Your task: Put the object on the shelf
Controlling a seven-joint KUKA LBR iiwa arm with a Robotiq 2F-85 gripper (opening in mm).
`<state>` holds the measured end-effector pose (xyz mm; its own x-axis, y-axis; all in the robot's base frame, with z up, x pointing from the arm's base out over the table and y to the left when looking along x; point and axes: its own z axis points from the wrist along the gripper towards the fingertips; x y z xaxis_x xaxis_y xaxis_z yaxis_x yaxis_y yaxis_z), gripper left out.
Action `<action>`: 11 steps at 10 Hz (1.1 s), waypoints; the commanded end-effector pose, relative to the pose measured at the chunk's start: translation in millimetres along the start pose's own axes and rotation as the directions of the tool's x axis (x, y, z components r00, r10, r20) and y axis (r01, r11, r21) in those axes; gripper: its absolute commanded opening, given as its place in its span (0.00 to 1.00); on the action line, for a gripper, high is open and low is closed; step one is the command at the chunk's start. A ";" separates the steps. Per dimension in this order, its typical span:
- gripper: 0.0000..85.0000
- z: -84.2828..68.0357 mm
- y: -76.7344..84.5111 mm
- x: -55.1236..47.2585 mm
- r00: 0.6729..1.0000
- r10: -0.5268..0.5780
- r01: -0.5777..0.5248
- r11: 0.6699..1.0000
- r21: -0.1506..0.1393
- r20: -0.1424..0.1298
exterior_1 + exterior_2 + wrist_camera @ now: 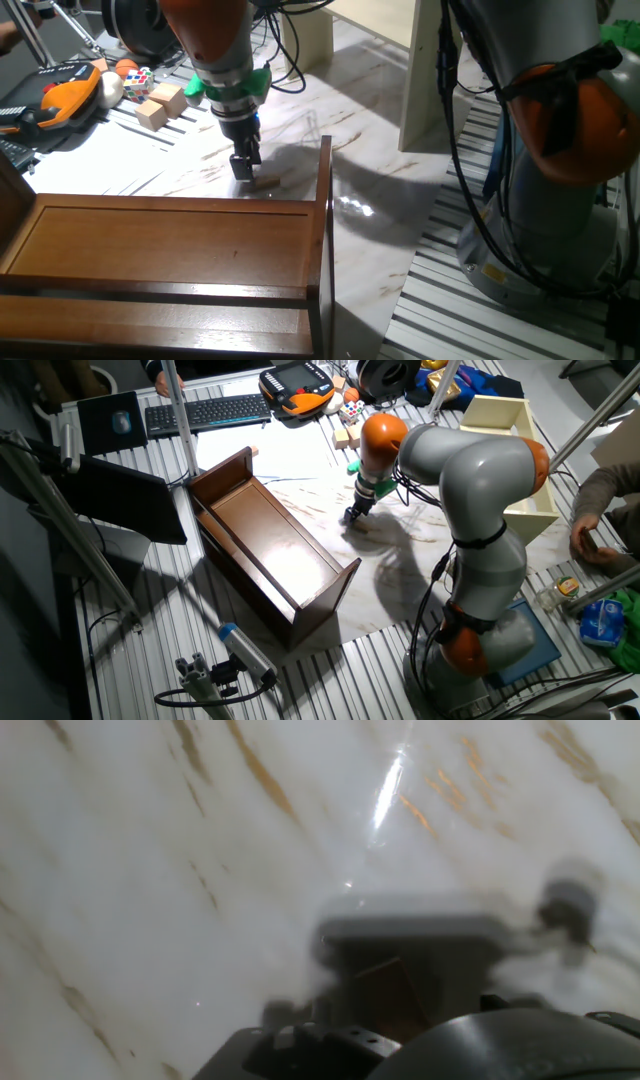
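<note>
Lying flat on the marble tabletop point(380, 250), the object point(266, 182), a thin tan slab, sits right at my fingertips, just beside the upright end panel of the dark brown wooden unit point(160, 250). My gripper point(244, 168) is down at the surface next to it, touching or nearly so; in the hand view something tan point(385, 995) shows between my fingers, but that picture is too blurred for me to say whether I have closed on the slab, so I cannot tell my grip. As I judge it, the task is at its very start: the slab is not lifted, and at best I am at the grasp. The shelf point(520, 460), the pale cream unit, stands well apart across the table, beyond my arm. Left to do are securing the slab, raising it clear of the brown unit's panel, carrying it over and setting it on a cream board. The wooden cubes point(160, 105) and the puzzle cube point(138, 80) lie off to the side, out of my way.
</note>
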<state>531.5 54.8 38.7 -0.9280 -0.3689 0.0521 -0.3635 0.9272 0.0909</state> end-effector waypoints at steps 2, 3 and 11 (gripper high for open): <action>0.60 5.8 5.6 3.3 1.000 -0.002 0.001 1.000 0.027 0.005; 0.80 7.0 5.2 4.0 1.000 -0.001 0.001 1.000 0.029 0.008; 0.60 14.0 -3.4 7.3 1.000 -0.013 0.013 1.000 0.024 0.019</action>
<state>524.8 49.9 24.9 -0.9237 -0.3819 0.0313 -0.3794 0.9229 0.0666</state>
